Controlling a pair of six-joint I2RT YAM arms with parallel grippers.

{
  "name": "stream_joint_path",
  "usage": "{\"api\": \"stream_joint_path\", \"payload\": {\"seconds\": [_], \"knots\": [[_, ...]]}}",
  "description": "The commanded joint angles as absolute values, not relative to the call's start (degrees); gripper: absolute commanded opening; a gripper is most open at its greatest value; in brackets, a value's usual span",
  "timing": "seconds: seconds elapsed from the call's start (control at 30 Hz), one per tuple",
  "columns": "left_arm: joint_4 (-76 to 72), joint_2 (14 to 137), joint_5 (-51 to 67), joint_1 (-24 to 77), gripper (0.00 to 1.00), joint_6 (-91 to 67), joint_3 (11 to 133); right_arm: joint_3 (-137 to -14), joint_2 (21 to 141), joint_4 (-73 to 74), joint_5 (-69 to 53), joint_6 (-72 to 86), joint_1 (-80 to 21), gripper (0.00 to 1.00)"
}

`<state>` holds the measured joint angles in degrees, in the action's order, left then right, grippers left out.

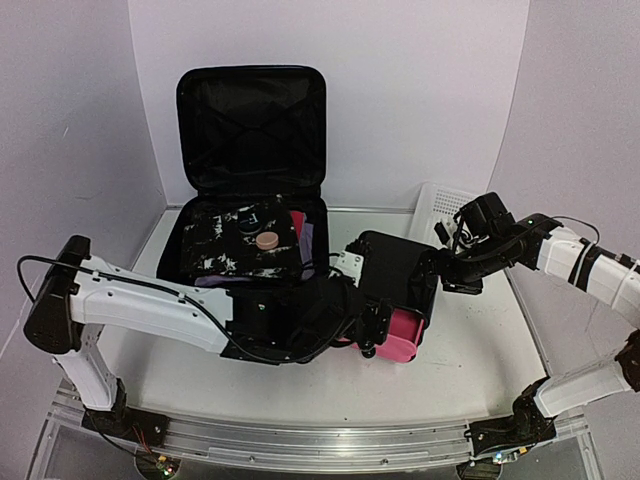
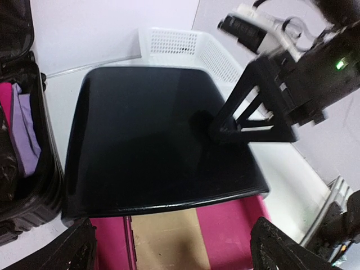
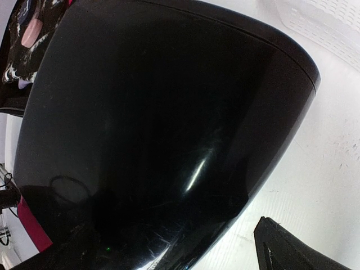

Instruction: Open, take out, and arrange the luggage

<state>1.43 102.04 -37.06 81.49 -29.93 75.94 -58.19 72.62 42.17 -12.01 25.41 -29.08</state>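
My left pincer (image 2: 177,247) is gaping released, 2 fingers astride the pink front of the glossy black box (image 2: 163,152). My right pincer (image 1: 448,272), also released, is touching its top. The large black hard-shell luggage (image 1: 250,120) is lying open at the back-left corner of the white table (image 1: 470,350).

White moulded left arm (image 1: 140,300) with black joint housings; 1 thin black cable (image 1: 185,300) trails along its shell. Matching white-and-black right arm (image 1: 590,265) carries 1 small green light (image 2: 339,64) on its black wrist. Black right gripper (image 1: 443,272) has triangular open-frame fingers (image 2: 247,115).
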Motion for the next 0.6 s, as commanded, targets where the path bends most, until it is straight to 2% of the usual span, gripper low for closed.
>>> {"api": "stream_joint_path", "payload": {"seconds": [0.0, 0.17, 0.33, 0.4, 0.47, 0.57], "knots": [[-0.4, 92.7, -34.5, 81.7, 0.90, -22.3, 75.4, -57.0, 72.5, 46.5, -10.3, 24.4, -29.4, 0.98], [1.4, 86.5, -26.6, 80.6, 0.90, -19.6, 71.6, -57.5, 73.4, 46.7, -10.6, 24.0, -29.4, 0.98], [3.7, 80.5, -5.4, 73.7, 0.92, -22.5, 63.9, -57.9, 73.5, 48.0, -9.6, 22.6, -29.4, 0.98], [4.5, 79.0, 2.5, 71.3, 0.84, -24.1, 60.6, -57.9, 73.3, 48.4, -9.5, 22.2, -29.4, 0.98], [5.0, 78.4, 7.7, 70.8, 0.68, -23.7, 58.6, -58.0, 73.3, 48.6, -9.4, 22.0, -29.4, 0.98], [5.1, 78.9, 12.4, 70.8, 0.48, -24.2, 56.7, -58.1, 73.8, 48.9, -9.5, 21.8, -29.4, 0.98]]}}
